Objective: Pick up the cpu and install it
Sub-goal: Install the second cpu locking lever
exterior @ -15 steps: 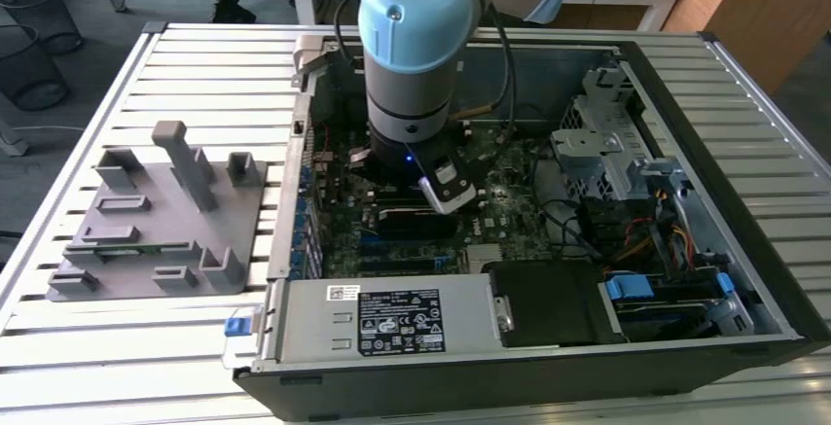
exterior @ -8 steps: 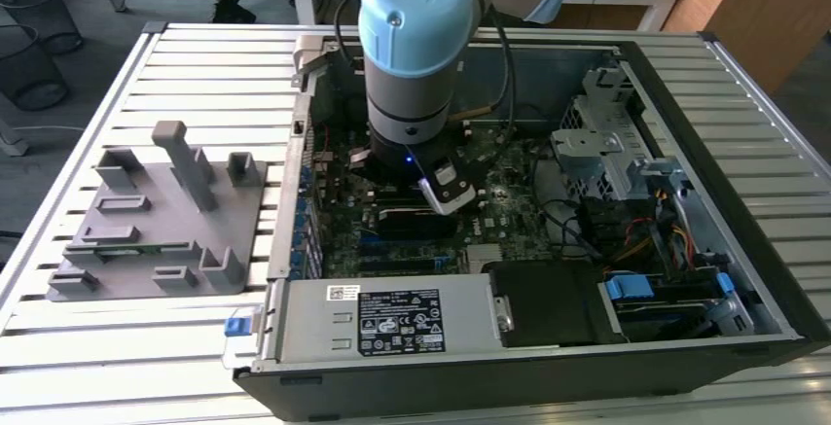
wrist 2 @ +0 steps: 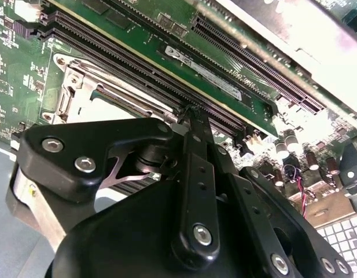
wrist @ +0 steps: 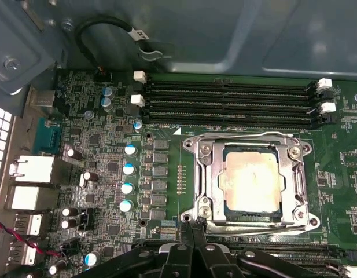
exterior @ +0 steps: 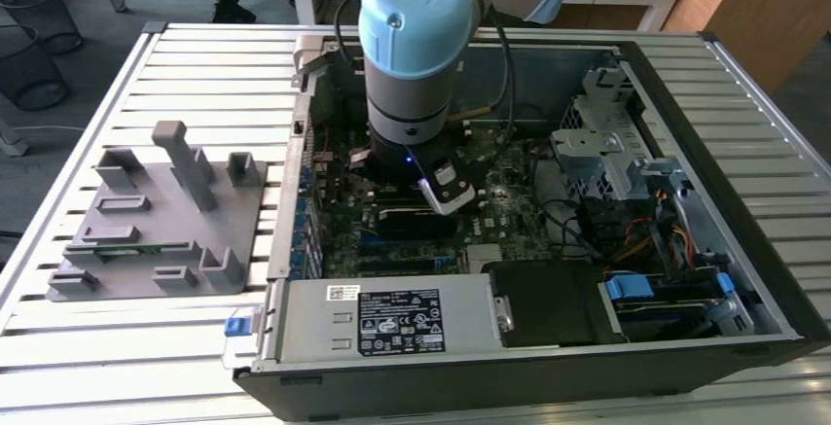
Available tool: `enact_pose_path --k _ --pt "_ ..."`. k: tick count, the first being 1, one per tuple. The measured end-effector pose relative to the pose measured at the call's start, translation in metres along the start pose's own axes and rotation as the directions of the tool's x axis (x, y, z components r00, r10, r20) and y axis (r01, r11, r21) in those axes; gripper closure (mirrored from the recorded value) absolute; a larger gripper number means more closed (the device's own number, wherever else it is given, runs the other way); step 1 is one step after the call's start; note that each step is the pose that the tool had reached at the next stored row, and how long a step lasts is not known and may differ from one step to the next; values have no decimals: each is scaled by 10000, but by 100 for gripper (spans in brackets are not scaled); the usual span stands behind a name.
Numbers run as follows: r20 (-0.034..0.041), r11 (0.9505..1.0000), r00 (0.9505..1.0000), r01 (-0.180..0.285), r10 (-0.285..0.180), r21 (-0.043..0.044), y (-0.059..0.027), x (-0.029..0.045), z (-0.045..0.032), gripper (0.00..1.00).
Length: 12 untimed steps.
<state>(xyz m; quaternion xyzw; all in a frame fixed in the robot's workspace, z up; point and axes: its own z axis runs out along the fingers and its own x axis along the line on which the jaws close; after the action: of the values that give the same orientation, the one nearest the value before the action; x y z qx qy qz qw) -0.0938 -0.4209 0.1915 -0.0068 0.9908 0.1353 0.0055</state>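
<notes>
the arm [exterior: 413, 65] reaches down into the open computer case [exterior: 727, 279], over the green board [wrist: 109, 174]. in the first wrist view the cpu [wrist: 251, 181] lies flat inside the metal frame of the socket [wrist: 198, 174]. its shiny top faces up and it looks level, with the frame all around it. the gripper [wrist: 191, 225] is just beside the edge of the socket, not on the cpu. its two black fingers [wrist 2: 197, 133] are pressed together and they pinch nothing. in the second wrist view the tips come to a point just beside the long black slots [wrist 2: 137, 63] and a green memory stick [wrist 2: 213, 75].

i think the cpu is already set in its place, so the picking and putting part looks done. the frame is already down over the cpu's edges. the next move must be gentle, because the tips are close to small parts on the board.
</notes>
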Motion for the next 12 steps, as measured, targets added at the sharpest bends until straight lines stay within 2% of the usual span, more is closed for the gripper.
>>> enact_pose_path --k 5,6,12 --pt "2 10000 10000 0 0 -90 2 1 5 89" --pt "11 9999 10000 2 -1 -143 6 0 15 89" --pt "4 9999 10000 0 1 -157 4 1 7 89"
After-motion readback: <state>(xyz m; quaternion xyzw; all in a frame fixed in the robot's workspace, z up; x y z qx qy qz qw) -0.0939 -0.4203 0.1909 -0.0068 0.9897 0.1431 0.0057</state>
